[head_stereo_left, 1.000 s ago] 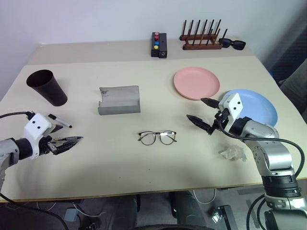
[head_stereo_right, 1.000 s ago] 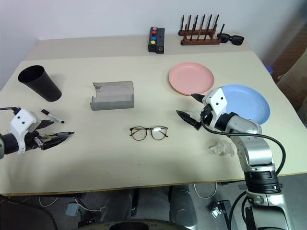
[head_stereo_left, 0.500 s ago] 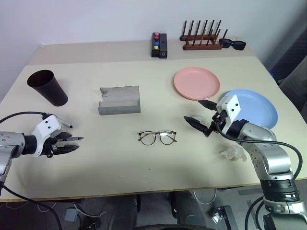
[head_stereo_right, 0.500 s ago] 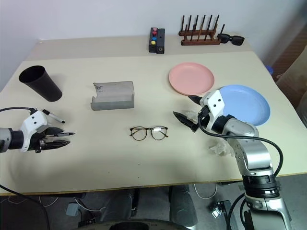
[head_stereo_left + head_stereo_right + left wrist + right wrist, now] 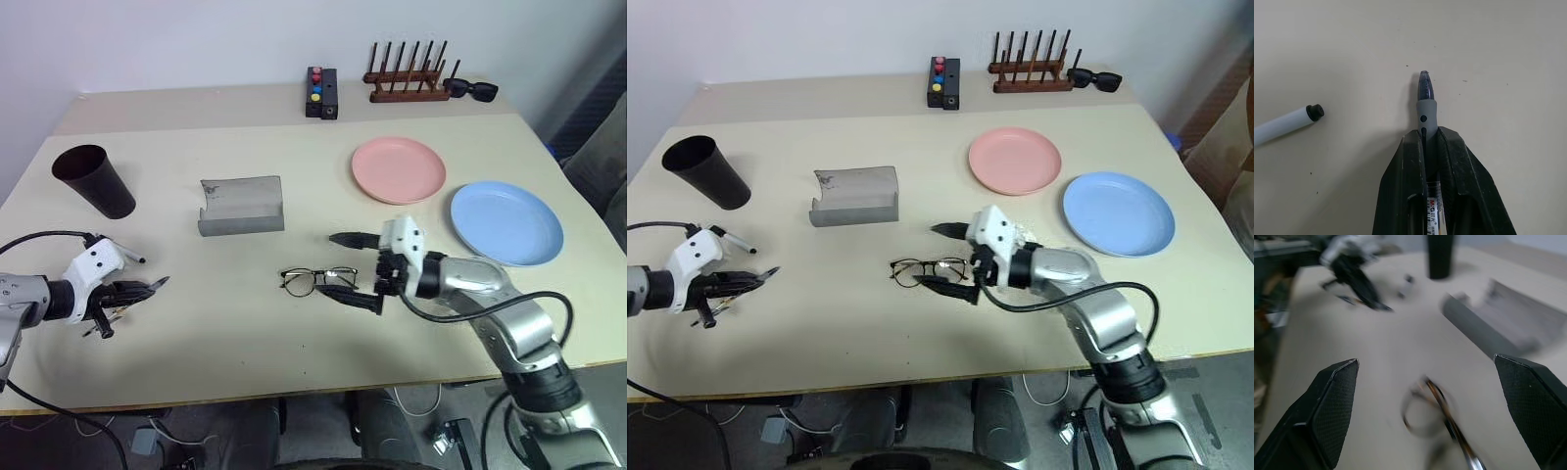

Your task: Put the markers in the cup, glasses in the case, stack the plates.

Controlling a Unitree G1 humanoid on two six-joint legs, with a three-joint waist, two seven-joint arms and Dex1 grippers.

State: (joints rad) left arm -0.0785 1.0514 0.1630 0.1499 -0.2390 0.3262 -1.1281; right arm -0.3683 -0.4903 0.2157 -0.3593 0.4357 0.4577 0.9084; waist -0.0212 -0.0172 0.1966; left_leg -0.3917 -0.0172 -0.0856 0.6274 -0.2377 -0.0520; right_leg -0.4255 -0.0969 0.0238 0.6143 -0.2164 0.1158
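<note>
My left gripper (image 5: 140,288) is shut on the dark grey marker (image 5: 1424,93), low over the table's left front. The white marker (image 5: 1284,123) lies on the table just beside it. Behind them the dark cup (image 5: 93,179) stands upright at the far left. The grey case (image 5: 241,206) lies open at mid-table. In front of it are the glasses (image 5: 315,281), with my right gripper (image 5: 355,269) open at their right end, one finger behind them and one in front. The pink plate (image 5: 398,169) and the blue plate (image 5: 506,222) lie side by side on the right.
At the back edge are a black box with coloured buttons (image 5: 323,92), a wooden peg rack (image 5: 409,83) and black sunglasses (image 5: 472,90). The table's (image 5: 245,333) front edge runs well in front of both grippers.
My left gripper has shut on the dark grey marker. My right arm has swung left from beside the blue plate to the glasses, still open.
</note>
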